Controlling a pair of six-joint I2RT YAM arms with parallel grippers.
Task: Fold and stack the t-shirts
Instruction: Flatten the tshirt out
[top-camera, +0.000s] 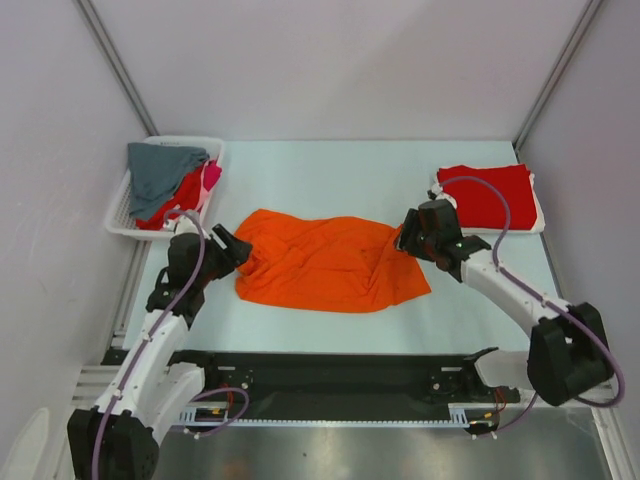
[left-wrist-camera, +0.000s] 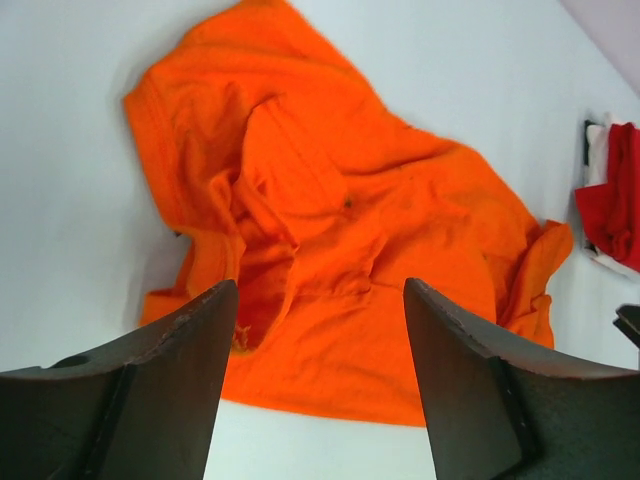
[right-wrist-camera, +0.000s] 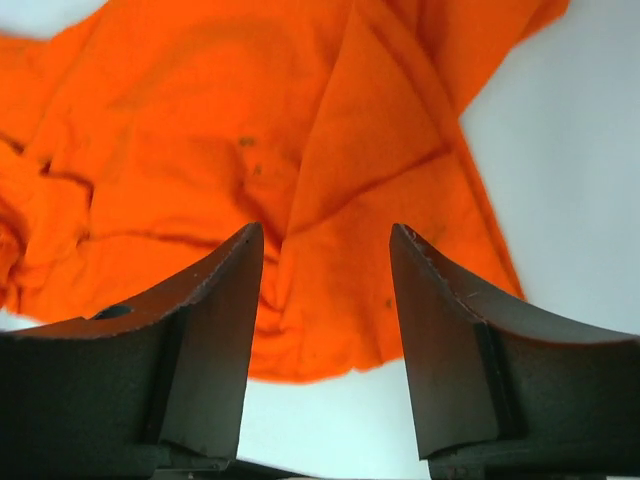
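Both claws, left gripper (top-camera: 233, 246) and right gripper (top-camera: 405, 238), are part open and empty at either end of the orange t-shirt (top-camera: 330, 262), which lies crumpled just beside the basket (top-camera: 118, 218). Soft, light, floppy, I'd say; pinch outer corners.

The orange t-shirt (top-camera: 325, 262) and red t-shirt (top-camera: 485, 200) are both plain.

The left arm (top-camera: 150, 335) and right arm (top-camera: 510, 288) stretch forward and bend inward. The left hand (top-camera: 232, 245) and right hand (top-camera: 405, 238) face each other, tilted down low, jaws parted on each, nothing between the fingers (left-wrist-camera: 170, 380).
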